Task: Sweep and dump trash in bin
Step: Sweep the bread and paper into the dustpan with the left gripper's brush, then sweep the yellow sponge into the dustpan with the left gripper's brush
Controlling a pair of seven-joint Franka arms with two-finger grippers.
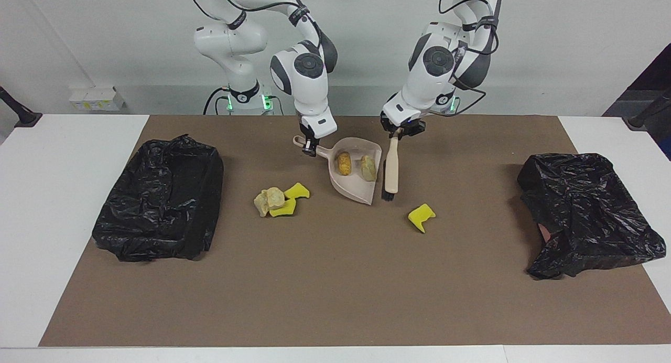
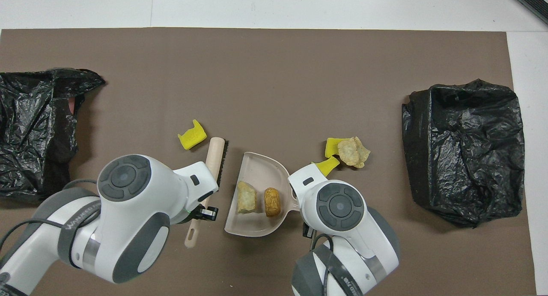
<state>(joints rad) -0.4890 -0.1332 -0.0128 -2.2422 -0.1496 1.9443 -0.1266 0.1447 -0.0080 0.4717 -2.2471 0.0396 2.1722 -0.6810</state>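
Observation:
My right gripper (image 1: 310, 145) is shut on the handle of the beige dustpan (image 1: 354, 188), which rests on the mat. An orange-brown lump (image 1: 343, 162) and a pale beige lump (image 1: 368, 167) lie in the pan (image 2: 258, 173). My left gripper (image 1: 400, 134) is shut on the handle of a wooden brush (image 1: 391, 169), which sits beside the pan toward the left arm's end. A yellow sponge piece (image 1: 421, 216) lies just past the brush head (image 2: 192, 136). A beige lump (image 1: 269, 199) with two yellow pieces (image 1: 296, 190) lies beside the pan toward the right arm's end.
Two bins lined with black bags stand on the brown mat, one at the right arm's end (image 1: 160, 205) and one at the left arm's end (image 1: 587, 211). In the overhead view the right arm covers the pan handle and the left gripper the middle of the brush handle.

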